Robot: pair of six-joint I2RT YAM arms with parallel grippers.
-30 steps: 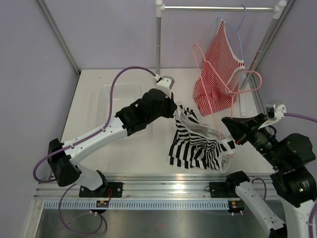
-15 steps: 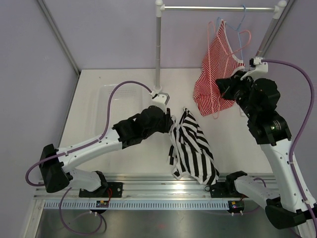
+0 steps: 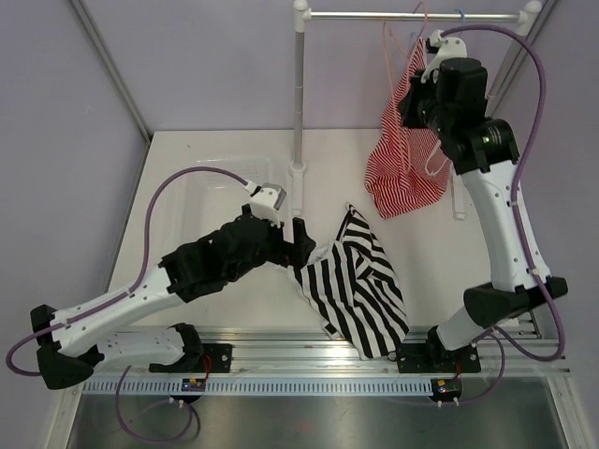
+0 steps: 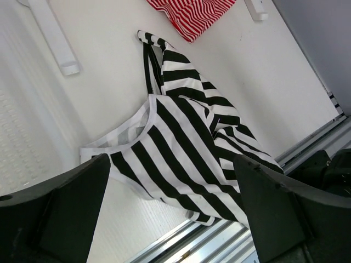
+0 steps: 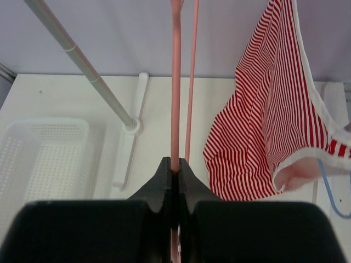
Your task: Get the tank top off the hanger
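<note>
Lying crumpled on the table, the tank top is free of the hanger, its hem close to the near edge. The left gripper hovers just beside the top's neckline, fingers spread wide and holding nothing. The right gripper is raised near the rail, fingers pressed together on the hanger's thin pink wire. A red top on a blue hanger hangs just beside it.

The task looks essentially done, and the risks lie in tidying up. The hook's tip is cut off in the wrist view, so it is unclear whether it sits over the rail. If it does not, opening the right fingers would drop the hanger. The wire runs very near the red top's straps, and a sideways swing could snag them and pull that garment down. On the left, a low retreat with the fingers apart could catch the tank top's loose fabric and drag it off the near edge.
</note>
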